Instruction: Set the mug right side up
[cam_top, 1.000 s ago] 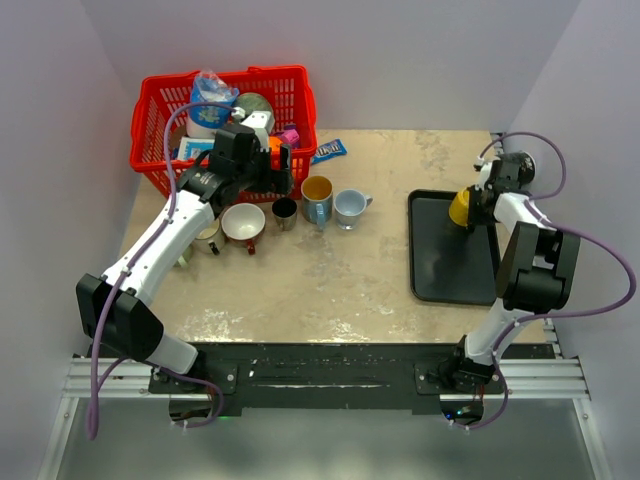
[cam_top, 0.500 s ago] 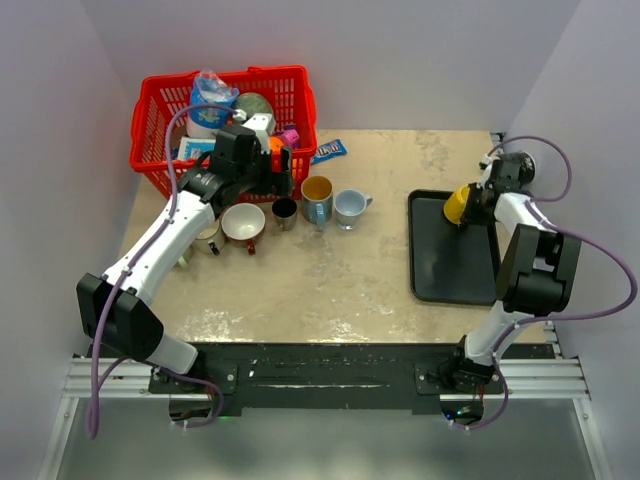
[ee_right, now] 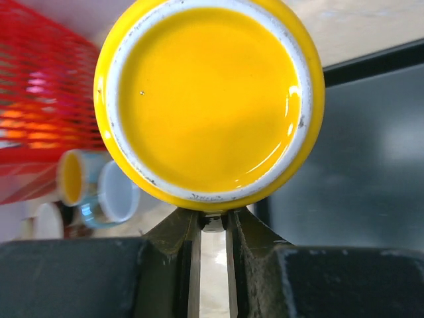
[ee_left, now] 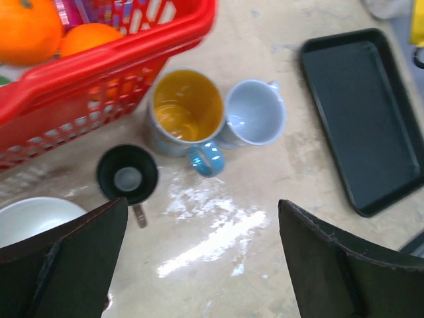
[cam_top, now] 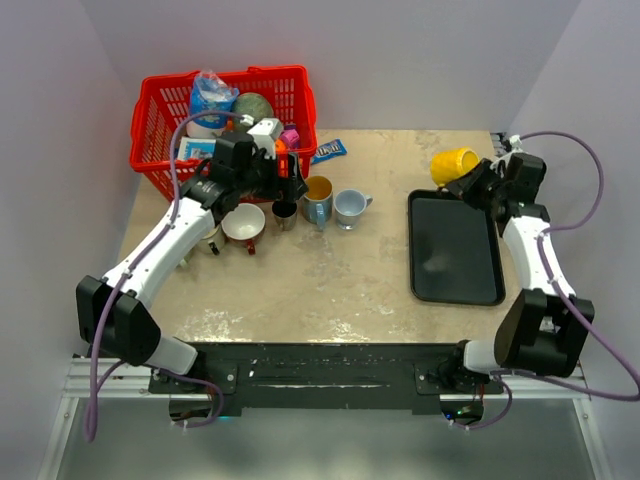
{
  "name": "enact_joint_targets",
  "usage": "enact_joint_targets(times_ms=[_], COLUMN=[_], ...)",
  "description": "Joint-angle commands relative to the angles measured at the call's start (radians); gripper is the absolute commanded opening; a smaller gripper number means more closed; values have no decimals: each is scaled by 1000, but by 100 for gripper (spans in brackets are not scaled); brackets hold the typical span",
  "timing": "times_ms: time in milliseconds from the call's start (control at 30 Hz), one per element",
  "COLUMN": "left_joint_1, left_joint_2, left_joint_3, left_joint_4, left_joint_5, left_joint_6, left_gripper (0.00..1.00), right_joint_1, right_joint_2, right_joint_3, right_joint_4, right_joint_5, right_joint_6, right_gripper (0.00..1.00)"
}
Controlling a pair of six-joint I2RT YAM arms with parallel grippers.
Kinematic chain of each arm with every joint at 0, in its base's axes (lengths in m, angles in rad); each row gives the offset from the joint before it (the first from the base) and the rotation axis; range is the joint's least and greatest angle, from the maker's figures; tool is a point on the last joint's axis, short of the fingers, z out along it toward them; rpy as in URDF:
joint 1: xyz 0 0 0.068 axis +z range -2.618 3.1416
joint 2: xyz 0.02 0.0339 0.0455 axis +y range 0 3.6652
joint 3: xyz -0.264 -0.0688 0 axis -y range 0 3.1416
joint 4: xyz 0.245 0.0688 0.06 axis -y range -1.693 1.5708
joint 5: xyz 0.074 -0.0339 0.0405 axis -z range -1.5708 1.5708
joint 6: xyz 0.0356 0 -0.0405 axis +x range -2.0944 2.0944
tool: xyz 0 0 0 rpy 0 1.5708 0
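The yellow mug [cam_top: 455, 163] is held off the bench [cam_top: 350, 285] by the right claw [ee_right: 212, 224], above the far left corner of the black tray [cam_top: 455, 255] and apart from it. The mug is tipped onto its side, neither upright nor fully inverted. In the right wrist view its glazed base, ringed by a pale foot, is turned squarely to the camera. The claw's fingers are pressed nearly together on a thin part at the mug's lower edge. Which part this is cannot be made out, since it is hidden by the mug's body.

The left claw [ee_left: 202, 222] is spread wide and grips nothing. It is held above the row of cups beside the red basket [cam_top: 150, 125].

In the basket a blue and white bag [cam_top: 210, 95] and a round green thing [cam_top: 252, 105] are seen from above. Two oranges [ee_left: 23, 30] are shown behind its mesh in the left wrist view. A blue packet [cam_top: 328, 152] lies on the bench just to the right of the basket.

Several vessels are stood mouth up near the basket's front wall. A mug with a yellow inside [ee_left: 185, 109] and a blue handle is touched on its right by a pale blue mug [ee_left: 255, 119], whose bare bottom is visible. Whether anything is held in the yellow-lined one cannot be told from its glossy inside. A small black cup [ee_left: 127, 175] with a grey bottom is set to their left, apart from them. A white bowl [ee_left: 33, 218] is cut off by the picture's edge.
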Motion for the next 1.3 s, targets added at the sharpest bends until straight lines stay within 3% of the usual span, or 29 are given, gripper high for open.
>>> enact_joint_targets(times_ms=[0,100,167,333,433,900,1267], left_joint_1=[7,6,4,-7,-27,-128,-129], left_joint_2=[-76,-105,-119,-88,-55,105,156], left_joint_3=[-69,-158,-196,-273,-279,-98,-74], left_joint_4=[222,424,623,976,1119,1213,1333], left_joint_5=[265,390,443,499,508,482,511], left_joint_6=[-54,-153,-271,-534,-605,-721,-832], left_gripper=[99,99,93,94,95,96,88], right_joint_1=[64,142,179,260,290,380,443], right_joint_2=[-132,-177,-200,-220,-207,-171,-166], right_joint_3=[-57,-53,-48,-54,-27,32,23], right_joint_4=[260,338,399,576,674,991,993], right_joint_5=[-180,-202,-208,-236,-257,-317,-320], right_joint_6=[190,228,274,440,523,781,756], right_gripper=[0,0,0,0,0,0,0])
